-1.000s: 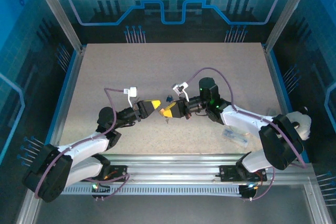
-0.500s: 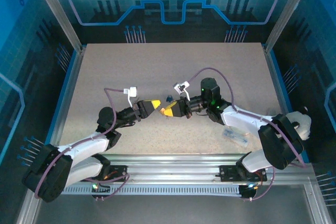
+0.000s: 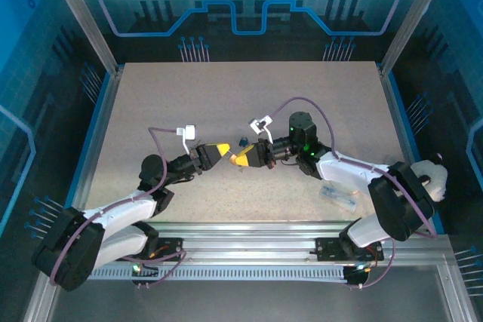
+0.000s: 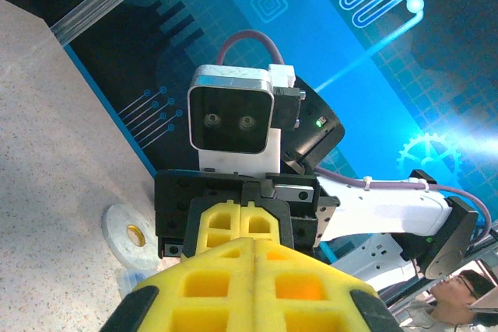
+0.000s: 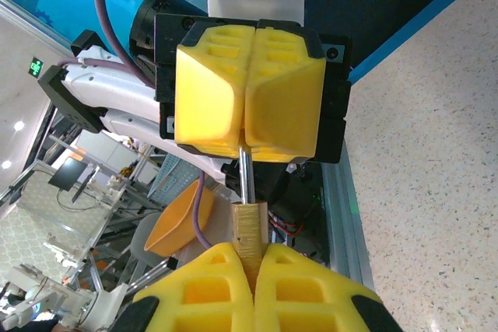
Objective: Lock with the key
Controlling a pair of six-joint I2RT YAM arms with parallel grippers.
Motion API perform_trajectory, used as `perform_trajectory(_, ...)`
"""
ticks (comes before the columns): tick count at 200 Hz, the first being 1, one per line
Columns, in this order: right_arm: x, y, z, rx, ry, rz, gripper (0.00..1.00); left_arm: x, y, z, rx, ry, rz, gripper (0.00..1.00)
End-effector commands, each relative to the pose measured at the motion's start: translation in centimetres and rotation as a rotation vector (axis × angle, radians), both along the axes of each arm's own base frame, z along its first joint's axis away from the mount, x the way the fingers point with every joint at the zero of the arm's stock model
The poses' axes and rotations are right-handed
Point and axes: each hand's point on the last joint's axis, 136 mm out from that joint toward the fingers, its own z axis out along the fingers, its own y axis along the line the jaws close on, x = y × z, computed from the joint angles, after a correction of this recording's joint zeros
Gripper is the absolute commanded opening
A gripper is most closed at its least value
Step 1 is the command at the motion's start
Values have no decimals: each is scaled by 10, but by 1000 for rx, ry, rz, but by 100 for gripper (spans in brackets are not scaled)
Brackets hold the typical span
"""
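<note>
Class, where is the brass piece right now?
Right wrist view: the brass piece pinched in the right gripper, a silver pin joining it to the left gripper opposite.

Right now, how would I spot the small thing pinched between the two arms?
Find the speckled table; at its middle the left arm and right arm meet tip to tip. Between them sits a small brass block with a thin silver shaft, the only bare metal there.

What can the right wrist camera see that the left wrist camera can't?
Right wrist view: a brass piece pinched in the right gripper, with a silver rod running up into the left gripper. Left wrist view: a round white disc with a gold middle lying on the table. Both: the two pairs of yellow fingers, shut and facing tip to tip.
</note>
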Motion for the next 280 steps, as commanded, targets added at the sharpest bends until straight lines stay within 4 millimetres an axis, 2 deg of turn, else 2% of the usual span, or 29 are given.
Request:
perform_trajectory(1, 21, 1, 5, 13, -26, -91, 0, -16, -2, 0, -5, -25, -63, 0)
perform_trajectory(121, 27, 15, 5, 25, -4, -136, 0, -17, -5, -2, -4, -16, -68, 0)
perform_trajectory(195, 44, 15, 4, 13, 22, -221, 0, -17, -7, -6, 2, -8, -76, 0)
perform_trajectory(280, 55, 16, 16, 45, 39, -251, 0, -18, -11, -8, 6, -7, -86, 0)
